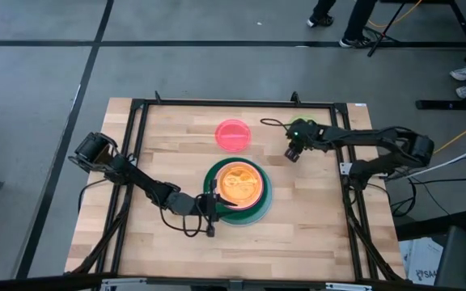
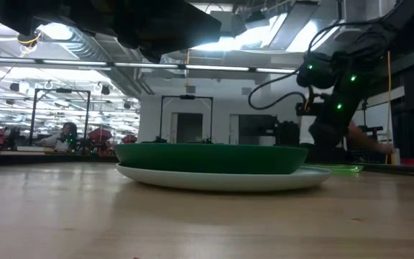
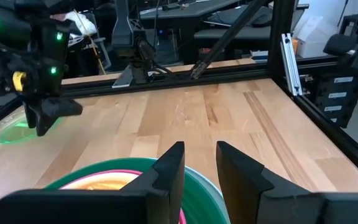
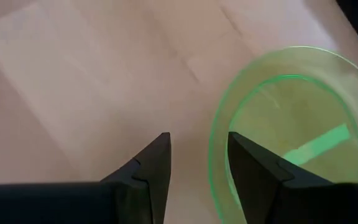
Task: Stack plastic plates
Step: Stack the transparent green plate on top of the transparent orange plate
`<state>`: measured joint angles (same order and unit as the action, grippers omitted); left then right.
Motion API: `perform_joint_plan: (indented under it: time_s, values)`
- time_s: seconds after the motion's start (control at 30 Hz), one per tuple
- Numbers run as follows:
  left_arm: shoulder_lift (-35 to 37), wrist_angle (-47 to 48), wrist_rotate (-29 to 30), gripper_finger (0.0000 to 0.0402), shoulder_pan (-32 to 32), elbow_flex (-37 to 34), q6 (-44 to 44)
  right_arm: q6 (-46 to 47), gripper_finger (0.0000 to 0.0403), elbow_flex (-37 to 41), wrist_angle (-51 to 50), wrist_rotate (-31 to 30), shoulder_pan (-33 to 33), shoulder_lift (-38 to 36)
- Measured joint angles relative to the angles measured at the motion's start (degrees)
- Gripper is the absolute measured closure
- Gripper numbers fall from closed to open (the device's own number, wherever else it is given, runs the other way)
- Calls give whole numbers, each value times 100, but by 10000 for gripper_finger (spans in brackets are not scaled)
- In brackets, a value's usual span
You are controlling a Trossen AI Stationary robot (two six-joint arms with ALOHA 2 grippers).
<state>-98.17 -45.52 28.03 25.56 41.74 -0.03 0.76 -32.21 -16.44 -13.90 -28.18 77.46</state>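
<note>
A stack of plates [image 1: 237, 187] sits mid-table: a dark green plate [image 2: 207, 158] rests on a pale one [image 2: 221, 180], with magenta, peach and translucent orange plates [image 1: 238, 183] inside it. A small pink plate [image 1: 233, 135] lies flat farther back. A neon green plate [image 4: 291, 124] lies flat toward the far right. My left gripper [image 3: 201, 155] is open, level, well above the stack's left rim [image 3: 197, 180]. My right gripper [image 4: 197, 149] is open and points down, its fingers on either side of the neon green plate's rim [image 4: 219, 140]. I cannot see that either one touches.
A black metal frame [image 1: 136, 145] borders the wooden tabletop [image 1: 314, 226]. Bare wood lies to the right of the stack and along the near edge. A cable [image 1: 269, 123] loops out in the air from the right arm. People's feet show on the floor beyond the table.
</note>
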Motion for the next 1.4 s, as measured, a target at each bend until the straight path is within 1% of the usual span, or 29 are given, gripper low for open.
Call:
perform_joint_plan:
  time_s: [0.13, 0.27, 0.33, 0.47, 0.57, 0.73, 0.8, 0.97, 1.07, 1.23, 1.4]
  values:
    - [0, 0, 0, 315, 0, 0, 0, -126, 253, -2, 237, -25, 0, 354]
    - [0, 0, -1, 315, -3, 0, 0, -125, 253, -4, 339, -526, 4, 628]
    - [-2, 0, 0, 315, -4, 0, 0, -126, 253, -11, 369, -673, 14, 706]
    - [-2, 2, 0, 315, -4, 0, 0, -188, 261, -13, 457, -636, 9, 750]
    - [-2, 0, -2, 315, -4, 0, 0, -276, 293, -5, 536, -625, 9, 756]
    - [-2, 0, 0, 315, -4, 0, 0, -448, 375, 4, 549, -810, -6, 766]
    - [-2, 0, 0, 315, -4, 0, 2, -522, 395, 4, 565, -807, -4, 766]
    - [-2, 0, -1, 315, -4, 2, 2, -600, 388, 4, 569, -777, 6, 766]
    - [-2, 0, 0, 315, -5, 2, 2, -705, 399, 4, 572, -799, 158, 766]
    - [-2, -15, 2, 315, -33, 2, 2, -913, 400, 4, 759, -886, 662, 740]
    - [-2, -16, 0, 315, -28, 2, 2, -1025, 401, 4, 754, -910, 1232, 488]
